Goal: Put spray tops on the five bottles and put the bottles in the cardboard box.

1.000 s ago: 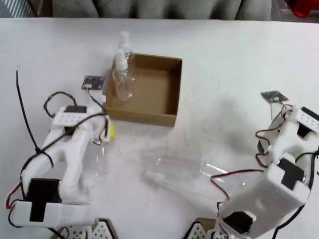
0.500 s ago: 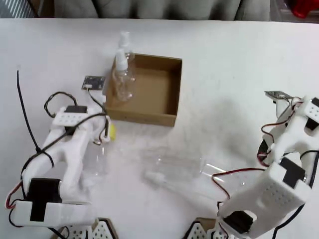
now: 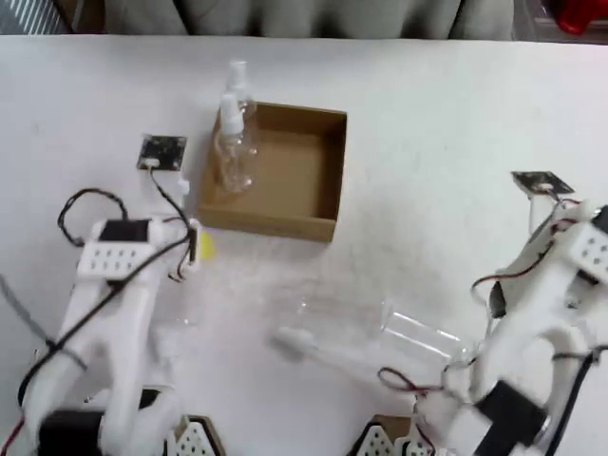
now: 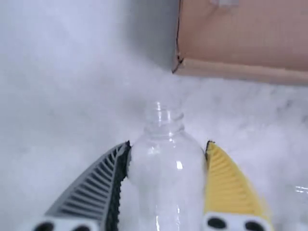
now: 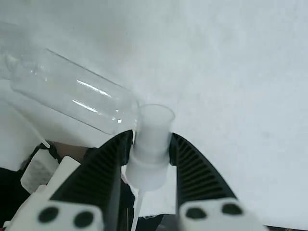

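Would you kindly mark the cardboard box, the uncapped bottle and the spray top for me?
cardboard box (image 3: 271, 224), high view, on its near outer wall.
uncapped bottle (image 4: 166, 161), left wrist view, on its shoulder below the neck.
spray top (image 5: 151, 142), right wrist view, on its middle.

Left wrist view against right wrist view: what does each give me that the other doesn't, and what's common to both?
Left wrist view's own: the left end effector closed on the uncapped bottle, whose open neck points toward a corner of the cardboard box.

Right wrist view's own: the right end effector clamped on a spray top, with a lying bottle on its side just beyond.

Shared: the white table as backdrop, and an end effector shut on one half of the pair to be joined.
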